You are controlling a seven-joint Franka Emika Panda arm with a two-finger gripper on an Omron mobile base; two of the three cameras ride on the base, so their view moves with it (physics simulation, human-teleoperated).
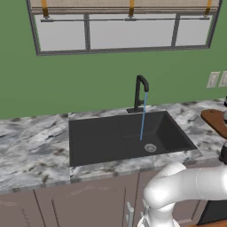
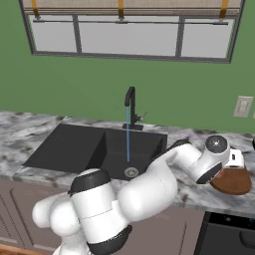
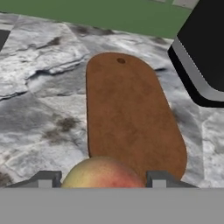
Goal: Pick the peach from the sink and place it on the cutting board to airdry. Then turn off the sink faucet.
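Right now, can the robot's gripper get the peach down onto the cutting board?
Probably yes. The gripper holds the peach over the near end of the cutting board, and the board's top looks bare.

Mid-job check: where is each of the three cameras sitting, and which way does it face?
Left base view: behind the arm's left, facing the sink and running faucet; white arm link at lower right.
Right base view: behind its right, same sink and faucet; arm stretches right to the cutting board.
Hand view: on the hand, looking down at the board; end effector holds the peach.
Both base views share sink, faucet, board.
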